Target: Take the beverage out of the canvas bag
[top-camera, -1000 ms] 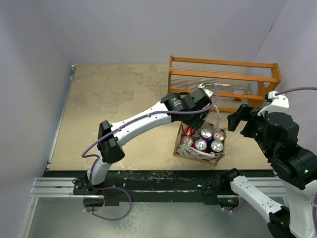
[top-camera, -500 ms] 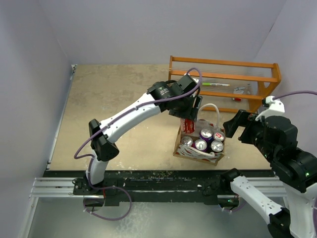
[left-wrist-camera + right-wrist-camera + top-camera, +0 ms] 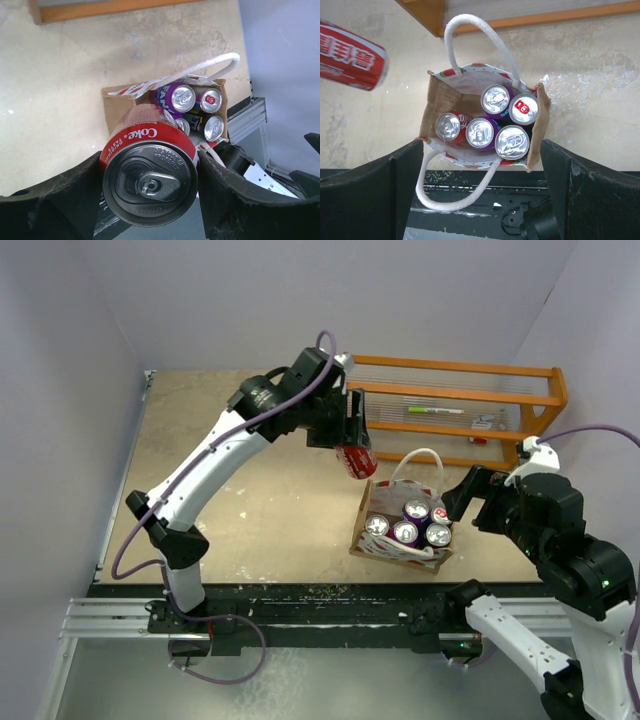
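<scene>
Beverage in question was a red Coke can (image 3: pixel 355 459), and we found it outside the canvas bag (image 3: pixel 361 526), raised in the air off the bag's far left corner and tilted. The left gripper (image 3: pixel 350 440) had hold of it, its two fingers closed against opposite sides of the can body. In the left wrist view we looked straight at the can's silver top and pull tab (image 3: pixel 150 180), with the bag (image 3: pixel 117 107) beyond it. From the right wrist view the can (image 3: pixel 350 62) showed at the upper left, clearly apart from the bag (image 3: pixel 437 97).

The bag stood upright on the tabletop (image 3: pixel 240 480), near its near edge and right of centre, mouth open. Inside it we counted five cans (image 3: pixel 482 132) packed upright together: one red at the left, two purple, and two more at the right, one of them with a red tab. Its white loop handles (image 3: pixel 470 22) arched over the far and near sides.

The right gripper (image 3: pixel 472 502) hovered just right of the bag with its fingers spread wide and nothing between them, and its camera looked down into the bag's mouth. An orange wooden rack (image 3: pixel 450 400) stood at the far right of the tabletop, behind the bag.
</scene>
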